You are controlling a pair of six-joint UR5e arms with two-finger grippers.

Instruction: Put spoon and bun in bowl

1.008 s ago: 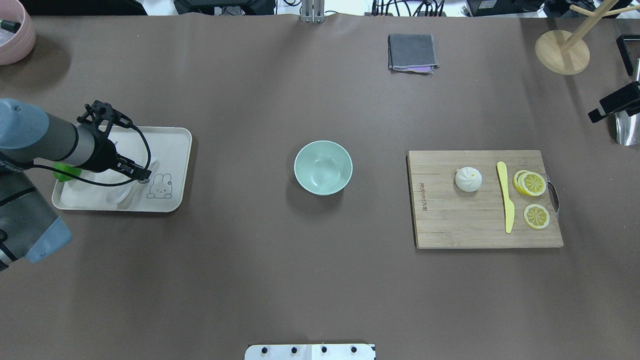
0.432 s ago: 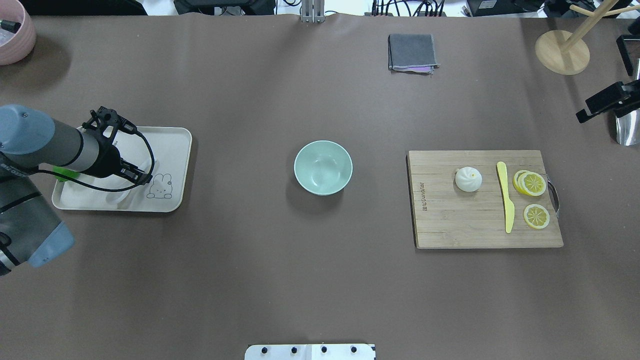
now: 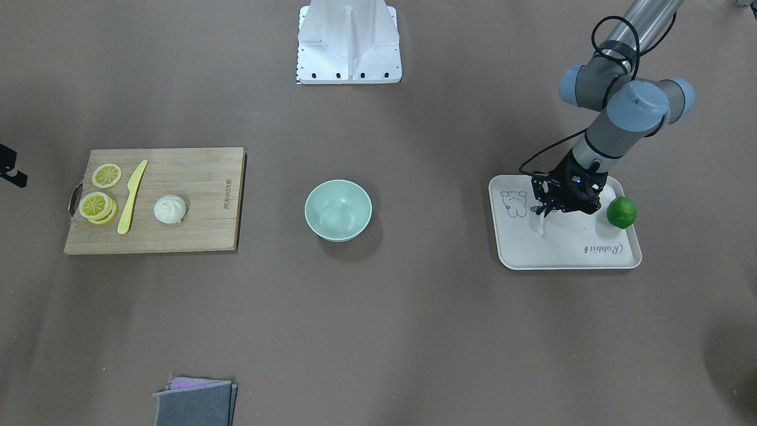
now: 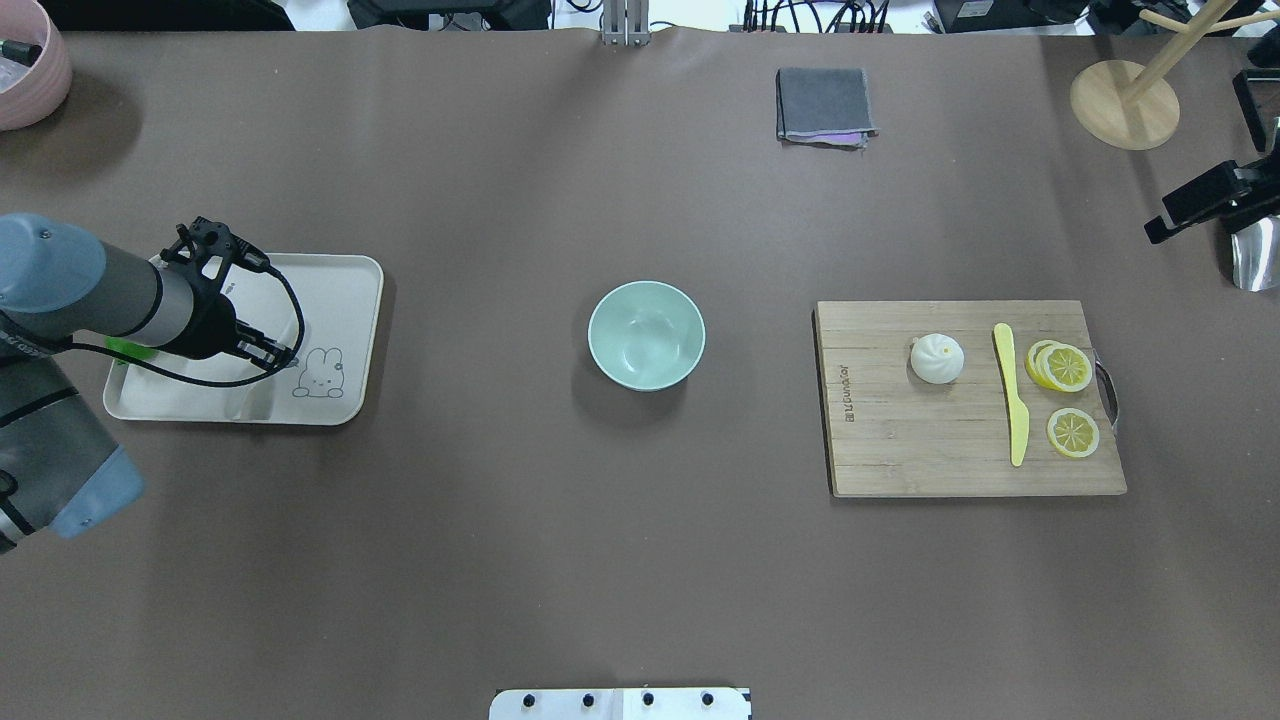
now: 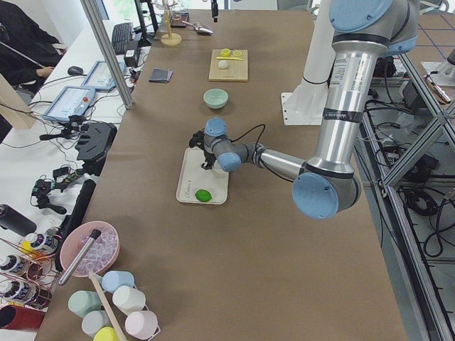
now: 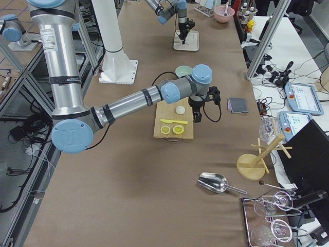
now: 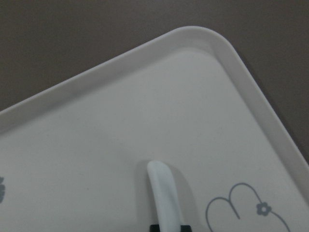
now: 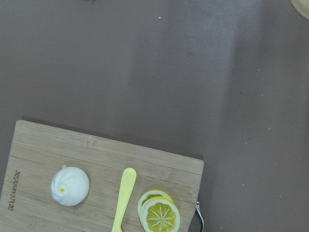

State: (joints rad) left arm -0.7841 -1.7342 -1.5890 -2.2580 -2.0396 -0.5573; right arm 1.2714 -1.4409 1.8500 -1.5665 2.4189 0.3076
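Note:
The white spoon (image 7: 164, 193) is over the off-white tray (image 4: 340, 280). My left gripper (image 3: 543, 212) is shut on its handle, black fingertips on either side. The spoon's end hangs below the gripper in the front view (image 3: 540, 225); in the overhead view the arm hides it. The mint-green bowl (image 4: 646, 335) stands empty at the table's middle. The white bun (image 4: 937, 358) sits on the wooden cutting board (image 4: 900, 440), also in the right wrist view (image 8: 70, 186). My right gripper (image 4: 1205, 205) hovers beyond the board's far right corner; it is open.
A green lime (image 3: 621, 212) lies on the tray. A yellow knife (image 4: 1012, 395) and lemon slices (image 4: 1065, 368) lie beside the bun. A grey cloth (image 4: 823, 105), a wooden stand (image 4: 1124, 104), a metal scoop (image 4: 1250, 260) and a pink bowl (image 4: 25, 60) stand along the edges.
My left gripper has shut and sunk slightly over the tray, and the spoon no longer shows lying on it. My right arm has barely moved, still at the table's right edge.

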